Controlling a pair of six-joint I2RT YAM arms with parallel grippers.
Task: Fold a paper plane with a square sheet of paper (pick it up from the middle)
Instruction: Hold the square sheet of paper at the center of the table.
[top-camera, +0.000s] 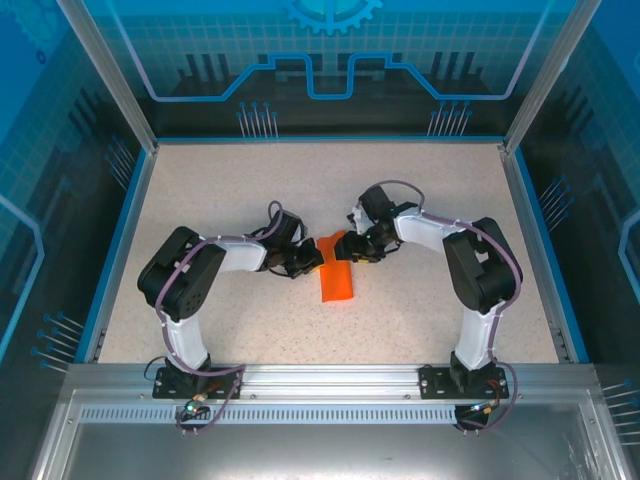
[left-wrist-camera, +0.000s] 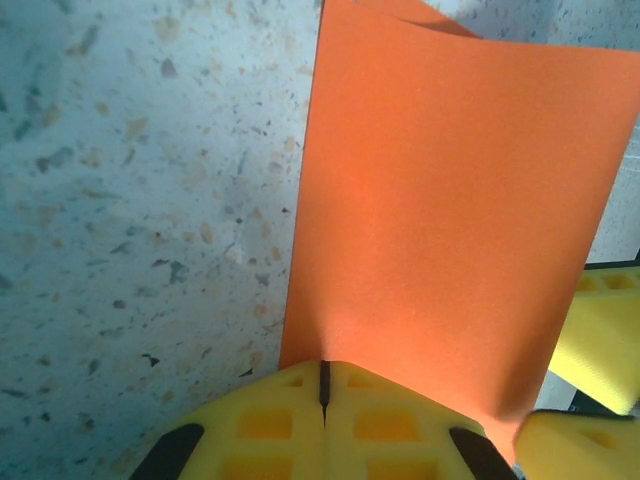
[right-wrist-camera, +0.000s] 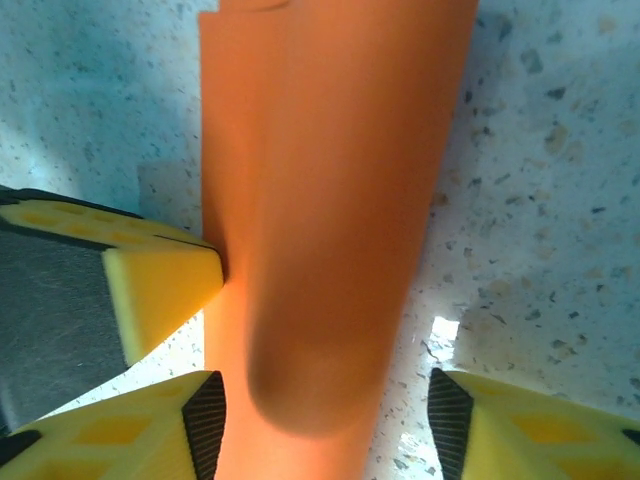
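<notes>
Orange and unmarked, the square sheet of paper (top-camera: 337, 280) sits mid-frame in the top view on the speckled surface (top-camera: 220, 190), bowed over rather than pressed flat. At its left, the left gripper (left-wrist-camera: 323, 380) is pinched together on one edge. At its right, the right gripper (right-wrist-camera: 327, 425) stands apart, straddling the curled sheet without clamping it. I judge that an early fold is in hand. No pointed dart exists, so the later folds remain. No brand or readable writing shows.

I see the square sheet of paper (left-wrist-camera: 440, 200) as thin, smooth, matt orange; the table (top-camera: 250, 190) matt, stone-speckled; finger pads (left-wrist-camera: 380, 430) yellow, foam-like; the near rail (top-camera: 330, 378) brushed metal.
</notes>
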